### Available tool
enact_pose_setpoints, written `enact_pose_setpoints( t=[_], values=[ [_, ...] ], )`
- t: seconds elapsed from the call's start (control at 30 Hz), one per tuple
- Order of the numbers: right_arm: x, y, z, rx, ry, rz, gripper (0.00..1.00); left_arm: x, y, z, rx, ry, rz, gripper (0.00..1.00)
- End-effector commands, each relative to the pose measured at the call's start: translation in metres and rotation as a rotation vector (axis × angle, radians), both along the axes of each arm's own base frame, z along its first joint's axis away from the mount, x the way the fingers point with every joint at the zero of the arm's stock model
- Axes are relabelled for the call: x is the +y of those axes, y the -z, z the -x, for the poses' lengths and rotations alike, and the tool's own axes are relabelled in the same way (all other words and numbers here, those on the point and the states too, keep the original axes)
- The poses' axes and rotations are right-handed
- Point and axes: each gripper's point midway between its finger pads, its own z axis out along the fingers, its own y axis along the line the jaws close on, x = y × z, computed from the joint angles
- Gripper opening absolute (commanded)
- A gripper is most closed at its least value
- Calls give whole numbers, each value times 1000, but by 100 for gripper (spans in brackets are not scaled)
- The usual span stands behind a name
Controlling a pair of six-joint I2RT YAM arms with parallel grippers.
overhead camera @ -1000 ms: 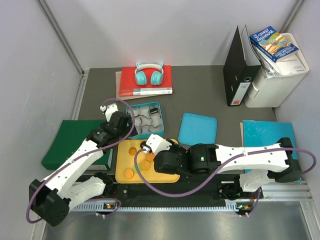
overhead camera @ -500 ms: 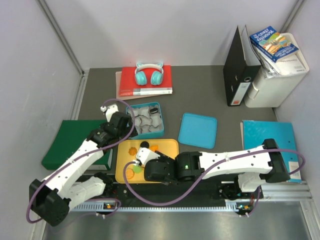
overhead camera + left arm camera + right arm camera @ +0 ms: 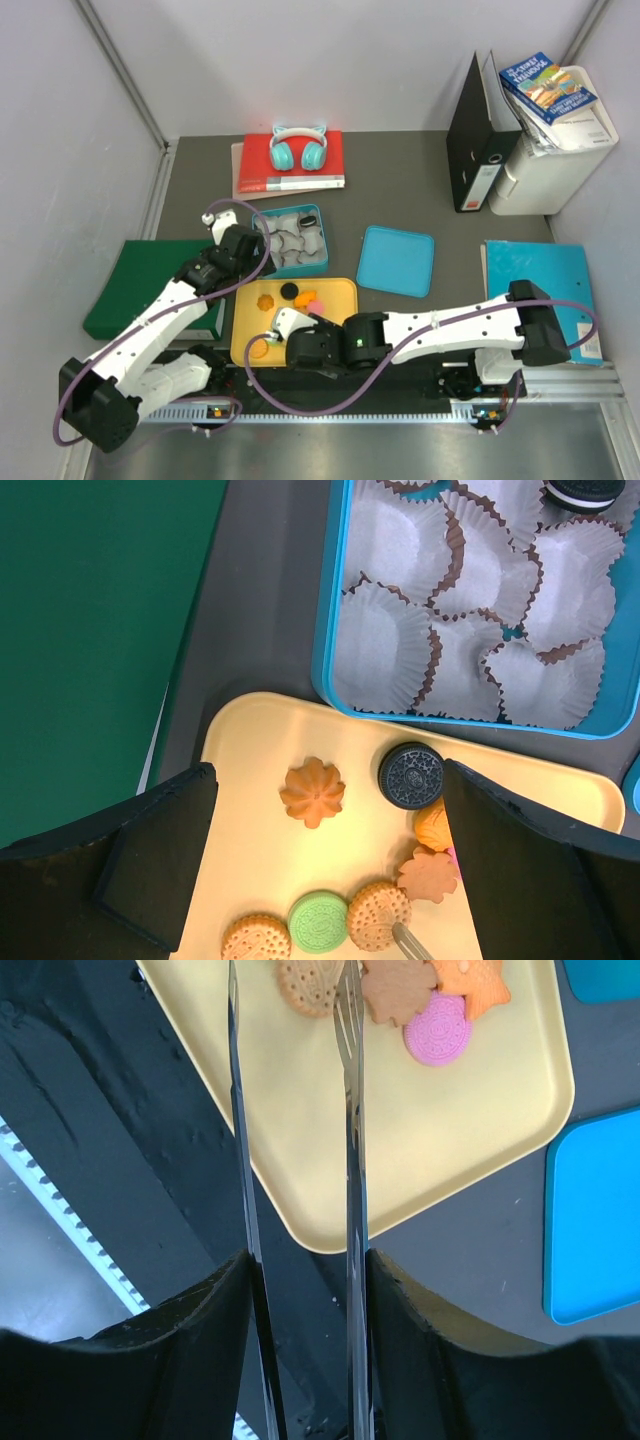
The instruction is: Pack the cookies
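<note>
While the left gripper [image 3: 330,855] hangs wide open and empty above the yellow tray [image 3: 255,770], the right gripper [image 3: 300,1295] clasps metal tongs [image 3: 350,1160] at the cookies [image 3: 312,792].

black cookie [image 3: 578,490]: cut by top edge | tongs [image 3: 352,1160] tips: in frame

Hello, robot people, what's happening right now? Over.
Left fingers open over tray. Right fingers clamp tongs, tips at round orange cookie. Flower cookie crowds it.

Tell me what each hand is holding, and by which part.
Right hand grips metal tongs by the back part of their blades, tips pointing at the tray. Left hand is open and holds nothing.
</note>
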Motion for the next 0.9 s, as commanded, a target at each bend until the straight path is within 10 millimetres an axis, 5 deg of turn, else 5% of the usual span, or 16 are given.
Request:
enact_pose_setpoints(
  t=[0.0,0.87],
  values=[
    [12,-1,0,-16,13,-43,48,0,3,0,-3,-10,12,98],
    [4,14,-13,24,67,-46,51,-2,7,0,4,-6,20,98]
  ],
)
